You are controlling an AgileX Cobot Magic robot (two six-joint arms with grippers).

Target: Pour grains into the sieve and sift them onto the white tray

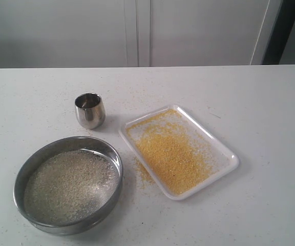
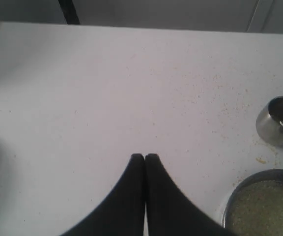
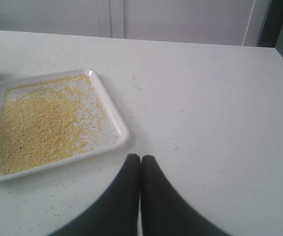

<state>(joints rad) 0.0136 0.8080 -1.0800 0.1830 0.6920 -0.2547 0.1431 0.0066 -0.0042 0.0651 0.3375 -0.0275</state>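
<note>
The sieve (image 1: 68, 184) stands on the table at the front left, with pale beige grains (image 1: 70, 185) lying on its mesh. To its right lies the white tray (image 1: 229, 154), set at an angle, with fine yellow meal (image 1: 173, 154) spread over it. Neither arm shows in the exterior view. My left gripper (image 2: 144, 156) is shut and empty above bare table, with the sieve's rim (image 2: 240, 184) off to one side. My right gripper (image 3: 140, 157) is shut and empty too, just off a corner of the white tray (image 3: 124, 132).
A small steel cup (image 1: 90, 110) stands upright behind the sieve, to the left of the tray; it also shows in the left wrist view as the cup (image 2: 278, 120). Stray grains (image 1: 143, 171) lie scattered on the table between sieve and tray. White cabinet doors (image 1: 137, 31) stand behind the table.
</note>
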